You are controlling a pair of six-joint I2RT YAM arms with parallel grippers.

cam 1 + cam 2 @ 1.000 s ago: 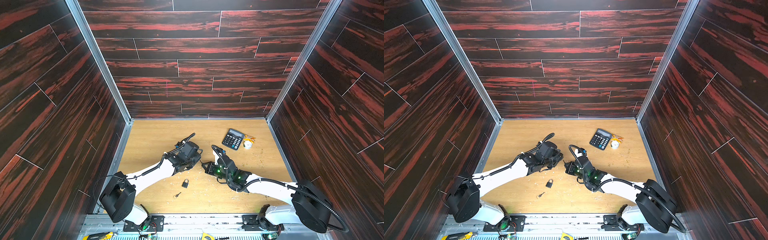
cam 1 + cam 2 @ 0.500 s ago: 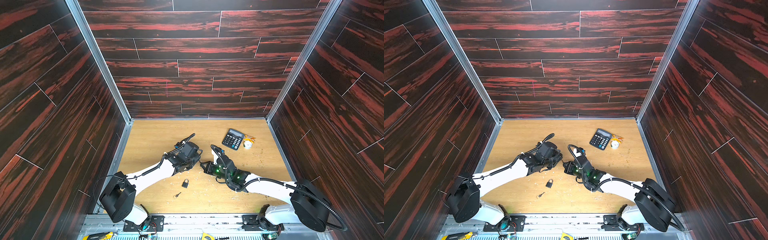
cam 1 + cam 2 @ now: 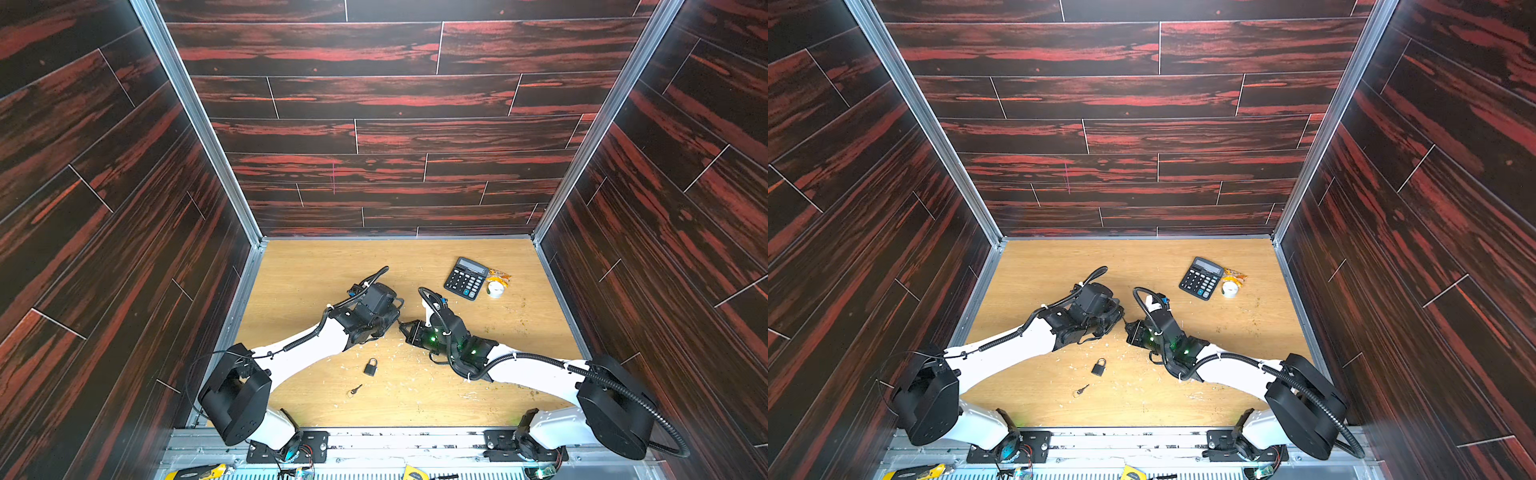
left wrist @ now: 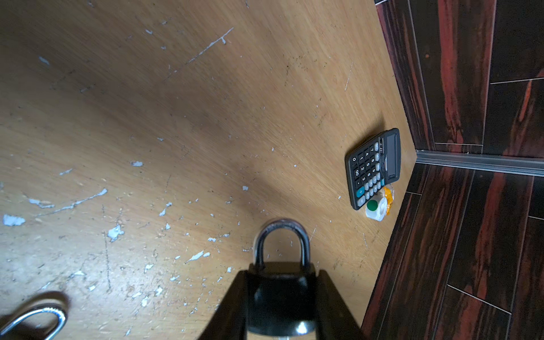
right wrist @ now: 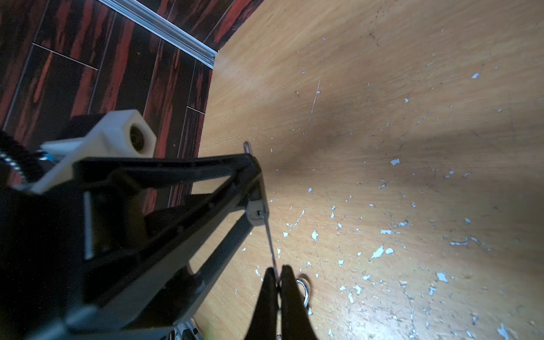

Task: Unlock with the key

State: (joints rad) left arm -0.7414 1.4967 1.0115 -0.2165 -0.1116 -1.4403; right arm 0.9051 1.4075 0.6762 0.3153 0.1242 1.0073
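Note:
A black padlock with a silver shackle sits clamped between the jaws of my left gripper, shackle pointing away from the wrist. In both top views the two grippers meet tip to tip above the middle of the table, left gripper and right gripper. My right gripper is shut on a thin key. The key's blade runs up to the padlock's silver keyhole end; its tip is hidden there.
A second small padlock and a loose key lie on the wooden table nearer the front. A calculator, a white tape roll and an orange wrapper sit at the back right. Dark panel walls enclose three sides.
My right gripper with the key has edged slightly left towards the padlock. The left arm has held still.

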